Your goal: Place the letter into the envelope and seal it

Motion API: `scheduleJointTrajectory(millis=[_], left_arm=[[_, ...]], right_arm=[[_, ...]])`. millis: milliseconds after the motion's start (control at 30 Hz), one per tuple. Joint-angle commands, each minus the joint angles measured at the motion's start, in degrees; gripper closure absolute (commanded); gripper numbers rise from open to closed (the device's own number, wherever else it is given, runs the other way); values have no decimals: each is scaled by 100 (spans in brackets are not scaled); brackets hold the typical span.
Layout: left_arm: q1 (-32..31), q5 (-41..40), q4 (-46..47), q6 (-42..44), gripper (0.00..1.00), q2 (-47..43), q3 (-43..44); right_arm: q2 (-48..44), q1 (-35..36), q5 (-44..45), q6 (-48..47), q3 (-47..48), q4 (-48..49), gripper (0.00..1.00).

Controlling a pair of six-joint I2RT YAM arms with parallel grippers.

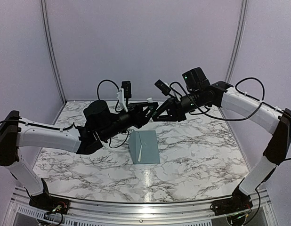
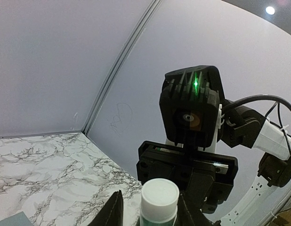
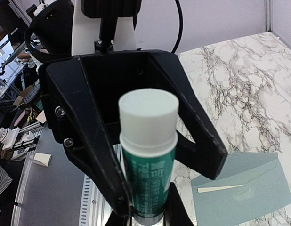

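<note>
A glue stick (image 3: pixel 149 155), green with a white cap, stands cap-up in mid-air between both grippers; its cap (image 1: pixel 149 100) shows in the top view. My right gripper (image 3: pixel 149 219) is shut on its lower end. My left gripper (image 2: pixel 150 214) is open, its jaws standing wide around the tube's cap (image 2: pixel 159 197). The two grippers face each other above the table's far middle. The grey-blue envelope (image 1: pixel 144 147) lies flat on the table below them, with a pale strip at its flap edge (image 3: pixel 221 188). The tan letter does not show as a separate sheet.
The marble table (image 1: pixel 202 150) runs out to plain walls at the back and sides. The envelope's corner shows in the left wrist view (image 2: pixel 13 219). Both arms (image 1: pixel 51 136) (image 1: pixel 249 106) reach in from the near corners.
</note>
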Motion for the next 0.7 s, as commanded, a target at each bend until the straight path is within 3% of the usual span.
scheduleJointTrajectory(millis=[0,267,533,567,667], left_arm=[[42,242,109,-18,55,8,-17],[43,241,104,57,64,-21,-72],[78,291,74,23,94,32,-112],[78,284,73,19,97,25,-124],[82,-17,72,-69,99,-46,-168]], right_arm=[[-180,51,-16,16,45,57,99],[-171,44,-61,63,-1,129,99],[-179,37,41,3,-8,100,98],[-198,36,127,-26,0,79,95],[-338,41,804,-156,34,21,73]])
